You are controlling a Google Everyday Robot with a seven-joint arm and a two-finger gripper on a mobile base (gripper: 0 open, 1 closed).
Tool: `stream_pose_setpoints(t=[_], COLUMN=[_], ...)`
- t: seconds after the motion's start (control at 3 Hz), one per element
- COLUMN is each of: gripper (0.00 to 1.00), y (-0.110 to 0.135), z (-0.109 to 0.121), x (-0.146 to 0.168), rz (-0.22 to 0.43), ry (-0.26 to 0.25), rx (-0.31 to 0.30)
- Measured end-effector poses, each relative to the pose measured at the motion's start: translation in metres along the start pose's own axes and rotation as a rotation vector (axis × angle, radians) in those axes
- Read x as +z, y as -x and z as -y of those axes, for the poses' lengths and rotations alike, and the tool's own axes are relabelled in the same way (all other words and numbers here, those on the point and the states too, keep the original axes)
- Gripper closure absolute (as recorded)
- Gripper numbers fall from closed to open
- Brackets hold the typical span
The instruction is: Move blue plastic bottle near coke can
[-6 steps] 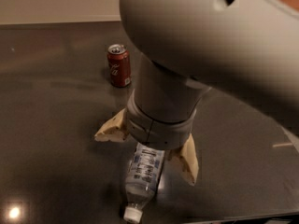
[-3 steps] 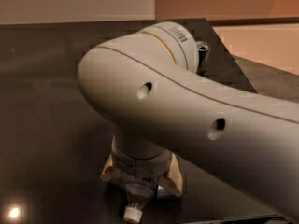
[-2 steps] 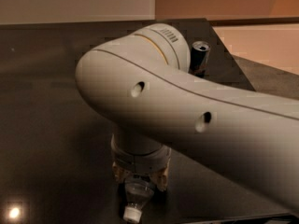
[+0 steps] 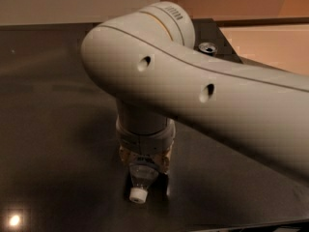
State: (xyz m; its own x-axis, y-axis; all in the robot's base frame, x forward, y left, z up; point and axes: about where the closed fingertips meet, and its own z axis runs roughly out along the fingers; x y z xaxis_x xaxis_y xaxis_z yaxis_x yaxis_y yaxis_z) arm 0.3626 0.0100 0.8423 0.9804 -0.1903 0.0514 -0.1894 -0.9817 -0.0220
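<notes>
One step in hand, the grasp | my gripper, low at near centre, pinches the blue plastic bottle lying on the table, cap nearest | coke can hidden from view | next: lift, carry to can.

Arm bent downward, tool low at centre, fingers closed.

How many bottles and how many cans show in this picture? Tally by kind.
Bottles: 1, the blue plastic bottle, gripped in the tool low at centre.
Cans: 1, a can top peeking behind the arm.
Total: 2
</notes>
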Motion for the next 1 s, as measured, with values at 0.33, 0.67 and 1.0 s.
stream_pose_setpoints(t=[0.33,0.67,1.0], gripper=[1.00,1.00,1.00], y=[-0.033,-0.064,-0.091], z=[0.021,0.045,0.064], x=[-0.015,-0.026,-0.022], rz=[-0.032,-0.024,0.006], ry=[-0.036,-0.071,-0.075], rx=[0.002,0.022,0.058])
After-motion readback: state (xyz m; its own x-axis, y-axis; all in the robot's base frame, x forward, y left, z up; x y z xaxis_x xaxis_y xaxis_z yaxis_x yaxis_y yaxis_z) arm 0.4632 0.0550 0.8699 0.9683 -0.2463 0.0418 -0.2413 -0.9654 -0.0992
